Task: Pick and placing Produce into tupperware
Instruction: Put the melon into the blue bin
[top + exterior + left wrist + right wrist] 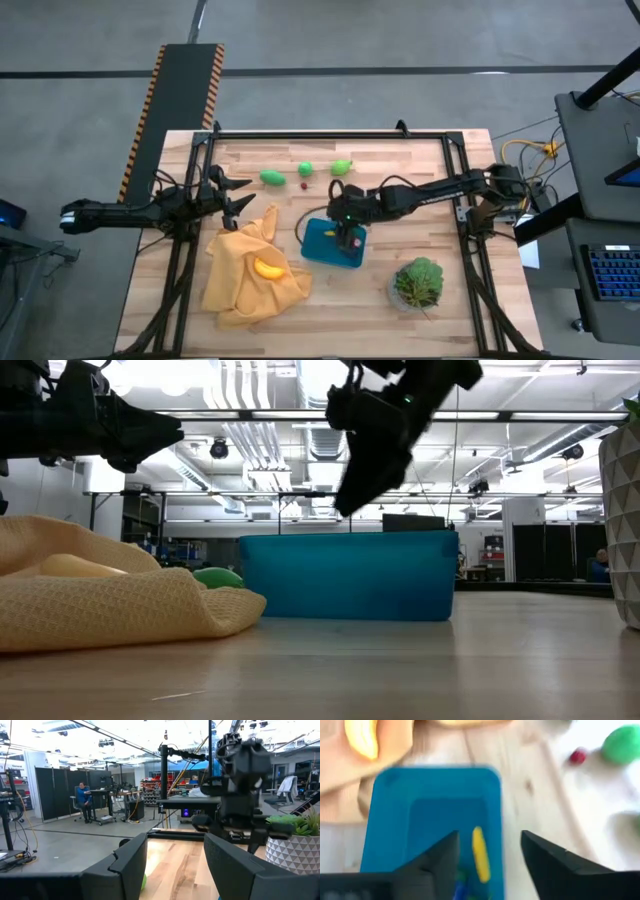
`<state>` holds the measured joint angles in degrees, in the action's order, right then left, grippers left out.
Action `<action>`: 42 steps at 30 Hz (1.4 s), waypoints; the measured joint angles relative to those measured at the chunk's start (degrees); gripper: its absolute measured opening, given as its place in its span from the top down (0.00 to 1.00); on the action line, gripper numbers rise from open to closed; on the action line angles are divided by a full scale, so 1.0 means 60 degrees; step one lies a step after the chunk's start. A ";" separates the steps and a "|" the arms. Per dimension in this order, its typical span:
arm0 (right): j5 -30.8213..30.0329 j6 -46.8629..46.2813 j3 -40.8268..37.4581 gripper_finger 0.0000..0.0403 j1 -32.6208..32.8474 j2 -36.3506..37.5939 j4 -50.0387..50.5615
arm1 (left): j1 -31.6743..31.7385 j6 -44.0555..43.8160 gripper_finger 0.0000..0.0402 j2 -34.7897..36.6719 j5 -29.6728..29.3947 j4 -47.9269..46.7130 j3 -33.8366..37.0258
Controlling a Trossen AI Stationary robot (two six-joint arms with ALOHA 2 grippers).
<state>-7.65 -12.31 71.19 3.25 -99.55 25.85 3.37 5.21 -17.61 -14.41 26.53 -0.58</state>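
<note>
The teal-blue tupperware sits flat on the table with a slim yellow piece lying inside it. My right gripper hovers open above the container, holding nothing. Three green pieces and a small red one lie on the table's far part. A yellow-orange piece rests on the mustard cloth. My left gripper waits open near the table's left edge.
A leafy green plant in a patterned pot stands near the table's right near corner. The mustard cloth lies bunched left of the tupperware. A black frame rims the table. A person sits in the room beyond.
</note>
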 joint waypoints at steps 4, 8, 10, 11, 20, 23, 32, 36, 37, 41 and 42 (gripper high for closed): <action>-0.0137 0.0986 0.0686 0.30 -0.0266 0.0000 0.0633 | 0.0001 0.0018 0.54 0.0000 0.0000 -0.0001 0.0003; -0.0886 0.2323 0.1386 0.12 -0.0632 0.0000 0.1403 | -0.0002 0.0022 0.54 0.0000 0.0000 -0.0002 0.0003; -0.0968 0.3115 0.1732 0.07 -0.0962 0.0000 0.1748 | 0.0001 0.0022 0.54 0.0000 -0.0004 0.0002 0.0003; -0.0978 0.3438 0.1925 0.05 -0.1159 0.0000 0.1922 | -0.0002 0.0022 0.54 0.0000 -0.0010 0.0002 0.0000; 0.0463 0.4885 0.3148 0.05 -0.3489 0.0000 0.2617 | 0.0001 0.0026 0.54 0.0000 -0.0145 -0.0002 0.0003; 0.1290 0.4965 0.3125 0.05 -0.4419 -0.0013 0.2675 | -0.0002 0.0026 0.54 0.0000 -0.0149 -0.0002 0.0002; 0.2271 0.6116 0.3478 0.05 -0.5364 -0.1248 0.3309 | 0.0001 0.0232 0.54 0.0000 -0.0444 -0.0002 0.0003; 0.2012 0.6559 0.4188 0.05 -0.5270 -0.2109 0.4322 | -0.0002 0.0273 0.54 -0.0007 -0.0495 -0.0002 0.0003; 0.1977 0.6586 0.4363 0.05 -0.5267 -0.2333 0.4485 | 0.0001 0.0270 0.54 -0.0007 -0.0499 -0.0002 0.0000; 0.1916 0.6802 0.5138 0.05 -0.5275 -0.3088 0.4922 | -0.0002 0.0266 0.54 -0.0011 -0.0499 -0.0004 0.0001; 0.1916 0.6873 0.5290 0.05 -0.5278 -0.3234 0.4992 | -0.0002 0.0265 0.54 -0.0021 -0.0499 -0.0003 0.0003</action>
<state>3.85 28.92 102.93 -28.42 -118.95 55.80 3.36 6.80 -17.73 -17.41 26.52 -0.56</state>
